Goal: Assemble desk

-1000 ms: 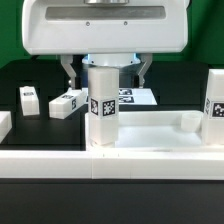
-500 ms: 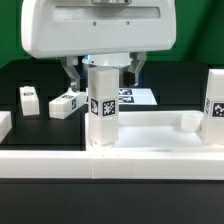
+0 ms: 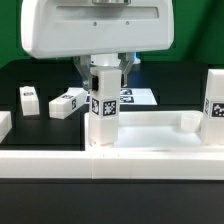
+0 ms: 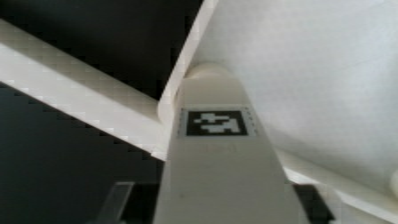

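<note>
A white square desk leg (image 3: 102, 108) with a black-and-white tag stands upright at the near corner of the white rimmed tabletop (image 3: 150, 131). My gripper (image 3: 104, 74) hangs over its top, one finger on each side and touching it. In the wrist view the leg (image 4: 217, 170) fills the space between the fingers (image 4: 123, 204), and the jaws are closed on it. A second leg (image 3: 214, 105) stands upright at the tabletop's corner on the exterior view's right. Two loose legs (image 3: 28, 100) (image 3: 67, 103) lie on the black table at the exterior view's left.
The marker board (image 3: 136, 97) lies flat behind the tabletop. A long white rail (image 3: 110, 163) runs across the front of the table. The arm's large white body fills the upper part of the exterior view.
The fingers have drawn in from wide apart to close on the upright leg. The leg's top has tipped slightly to the exterior view's right; the other parts have not moved.
</note>
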{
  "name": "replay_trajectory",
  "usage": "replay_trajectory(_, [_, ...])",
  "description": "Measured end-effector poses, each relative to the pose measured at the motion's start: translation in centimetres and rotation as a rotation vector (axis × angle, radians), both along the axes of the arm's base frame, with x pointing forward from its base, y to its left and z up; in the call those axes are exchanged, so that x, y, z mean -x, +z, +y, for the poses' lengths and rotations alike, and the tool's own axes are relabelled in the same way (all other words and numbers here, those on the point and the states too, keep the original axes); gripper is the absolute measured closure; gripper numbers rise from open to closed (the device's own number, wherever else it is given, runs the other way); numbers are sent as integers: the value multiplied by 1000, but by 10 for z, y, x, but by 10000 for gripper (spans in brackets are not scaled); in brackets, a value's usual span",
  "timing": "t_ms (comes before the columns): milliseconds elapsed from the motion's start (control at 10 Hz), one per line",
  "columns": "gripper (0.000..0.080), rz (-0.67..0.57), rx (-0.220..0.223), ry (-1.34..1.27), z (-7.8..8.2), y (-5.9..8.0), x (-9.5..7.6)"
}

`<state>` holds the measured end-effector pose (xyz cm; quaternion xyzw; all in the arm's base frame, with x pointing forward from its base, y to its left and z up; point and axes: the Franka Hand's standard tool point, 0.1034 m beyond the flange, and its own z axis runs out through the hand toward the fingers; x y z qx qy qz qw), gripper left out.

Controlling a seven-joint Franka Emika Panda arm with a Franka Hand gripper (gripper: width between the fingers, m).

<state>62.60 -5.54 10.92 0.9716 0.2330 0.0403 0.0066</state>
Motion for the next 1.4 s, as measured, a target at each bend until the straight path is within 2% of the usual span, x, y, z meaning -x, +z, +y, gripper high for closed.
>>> replay_trajectory(200, [511,-1,-12,-92,0,0,0])
replay_trajectory(1400, [509,-10,-133,-1385,-2,-3,2])
